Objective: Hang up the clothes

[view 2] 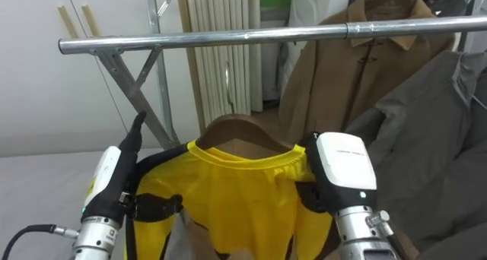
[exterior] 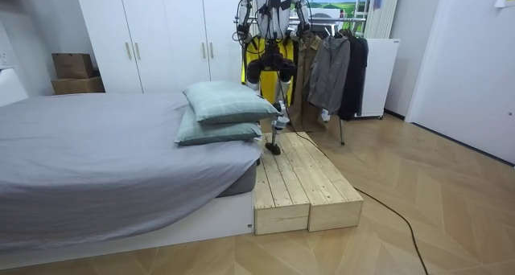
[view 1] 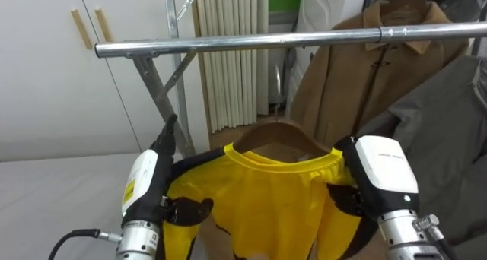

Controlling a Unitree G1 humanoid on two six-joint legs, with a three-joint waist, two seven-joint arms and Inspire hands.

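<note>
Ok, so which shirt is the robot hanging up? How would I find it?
Find the long silver clothes rail. Just below its middle is a bright yellow shirt on a brown wooden hanger. The tan coat and grey jacket to its right already hang from the rail; only the shirt is yellow and not yet up.

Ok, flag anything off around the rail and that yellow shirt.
Nothing looks damaged or askew. The yellow shirt sits level on its wooden hanger, with the left hand and right hand at its shoulders, below the metal rail and not yet hung. The brown coat and grey garment hang normally.
</note>
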